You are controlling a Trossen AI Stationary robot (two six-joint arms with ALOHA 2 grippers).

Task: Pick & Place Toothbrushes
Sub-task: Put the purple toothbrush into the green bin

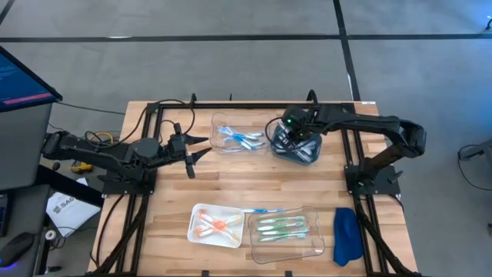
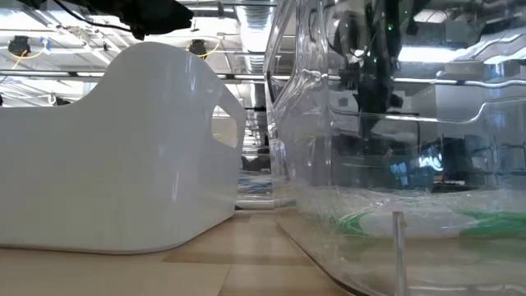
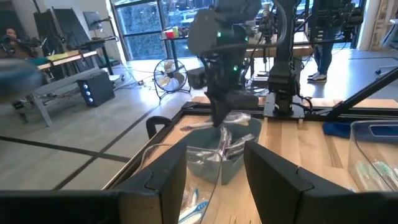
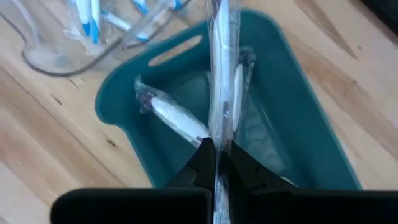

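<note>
High view: the right gripper [image 1: 296,141] is being held over the teal bin [image 1: 297,151] at upper centre; the left gripper [image 1: 201,148], spread and empty, is being held left of centre. Right wrist view: a wrapped white toothbrush [image 4: 222,74] is being pinched between clenched fingers [image 4: 202,163], rising upward above the bin.

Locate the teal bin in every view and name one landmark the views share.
High view: teal bin at the table's far side, under the right end effector.
Low view: not identifiable.
Left wrist view: centre, beyond the fingers.
Right wrist view: fills the middle.
Shared landmark: the clear tray of blue toothbrushes beside it.
</note>
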